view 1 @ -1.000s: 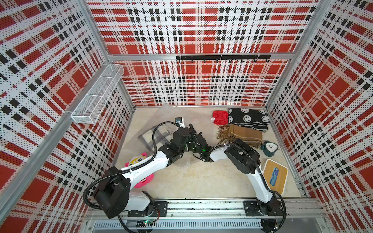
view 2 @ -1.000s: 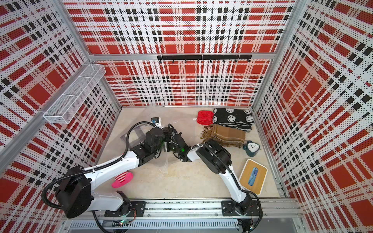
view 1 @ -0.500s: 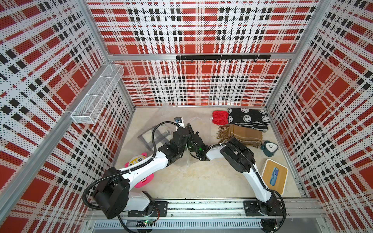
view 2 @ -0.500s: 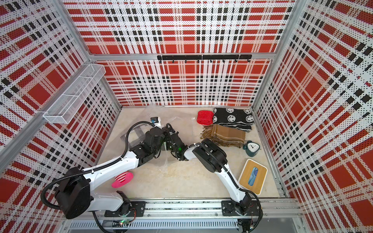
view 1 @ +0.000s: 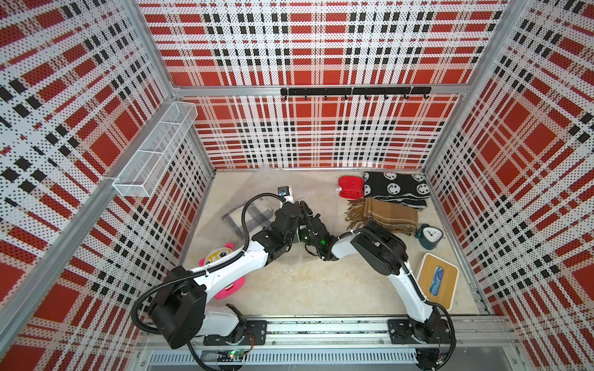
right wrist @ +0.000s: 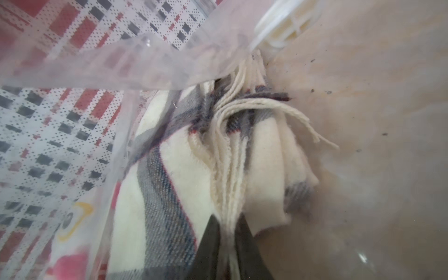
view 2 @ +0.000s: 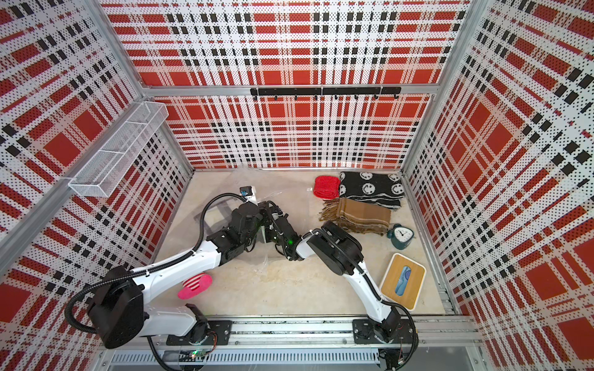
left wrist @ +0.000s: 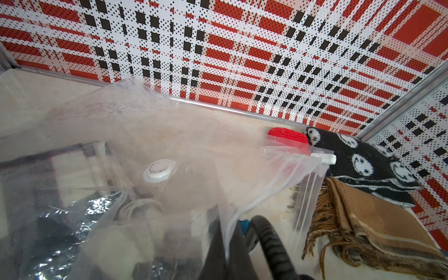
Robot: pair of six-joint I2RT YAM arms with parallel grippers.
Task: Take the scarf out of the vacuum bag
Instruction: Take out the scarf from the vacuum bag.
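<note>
The clear vacuum bag (left wrist: 194,135) lies left of the table's middle (view 1: 257,208), its round white valve cap (left wrist: 158,169) on its upper face. My left gripper (left wrist: 228,242) is shut on a fold of the bag's plastic near the mouth and holds it up. Inside the bag lies the scarf (right wrist: 184,184), folded, cream with grey and red plaid lines. My right gripper (right wrist: 229,232) reaches into the bag and is shut on the scarf's cream fringe. In both top views the two wrists meet over the bag and hide the fingers.
At the back right lie a red knit roll (view 1: 351,187), a black smiley-face knit (view 1: 397,188) and a brown fringed wrap (view 1: 382,218). A teal clock (view 1: 429,237) and wooden tray (view 1: 437,279) stand at right. A pink plush toy (view 1: 218,257) lies under the left arm.
My right gripper has pushed further left into the bag and has gone from wide open to shut on the scarf's fringe. The left gripper has kept its hold on the bag.
</note>
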